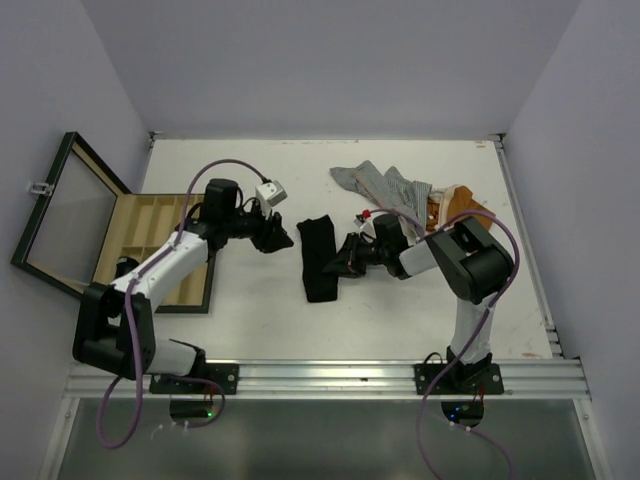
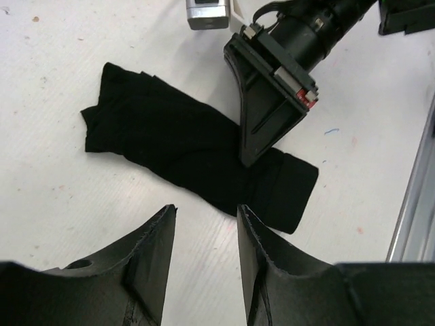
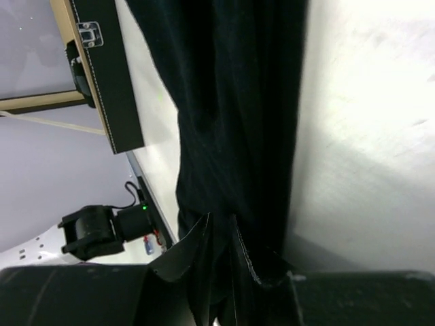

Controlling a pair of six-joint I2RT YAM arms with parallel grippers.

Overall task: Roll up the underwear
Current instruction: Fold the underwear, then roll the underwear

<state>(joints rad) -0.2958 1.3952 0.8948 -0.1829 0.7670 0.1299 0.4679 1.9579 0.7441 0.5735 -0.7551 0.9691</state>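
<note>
Right tool point(image 1: 342, 262) pinches the black underwear point(image 1: 318, 250) — left tool point(image 1: 278, 240) spread — wooden box point(image 1: 140, 215) open.

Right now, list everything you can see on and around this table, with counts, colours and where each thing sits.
black underwear: one, black, folded strip at the table's centre
striped garment: one, grey and white, far right
orange-brown garment: one, orange-brown, beside the striped garment
wooden box: one, light wood with a dark rim, compartmented, left side
glass lid: one, dark-framed, swung open left of the wooden box
table: one, white
left gripper: one, black, open, empty, left of the black underwear
right gripper: one, black, pinched on the black underwear's right edge
</note>
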